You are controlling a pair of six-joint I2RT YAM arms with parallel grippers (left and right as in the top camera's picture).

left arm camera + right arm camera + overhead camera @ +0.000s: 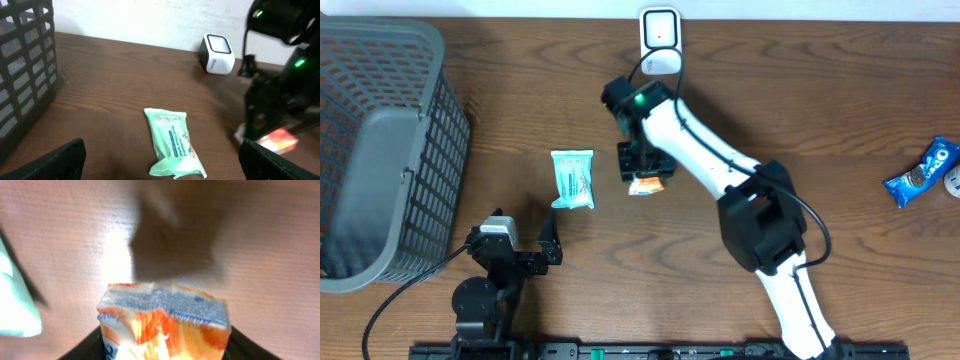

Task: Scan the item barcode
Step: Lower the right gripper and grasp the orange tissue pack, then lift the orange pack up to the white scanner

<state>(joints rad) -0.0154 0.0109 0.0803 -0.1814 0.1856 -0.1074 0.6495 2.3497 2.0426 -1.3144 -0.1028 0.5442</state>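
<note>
The right tool (644, 176) is grasping the pack (165, 325) near the far scanner (660, 35), scanning not yet done; the left tool (520, 240) is resting released.

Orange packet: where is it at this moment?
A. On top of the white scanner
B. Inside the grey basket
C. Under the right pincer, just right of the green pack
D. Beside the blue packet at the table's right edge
C: overhead, the orange packet lies under the right pincer, to the right of the green pack. The right wrist view shows it between the pincer's fingers.
</note>
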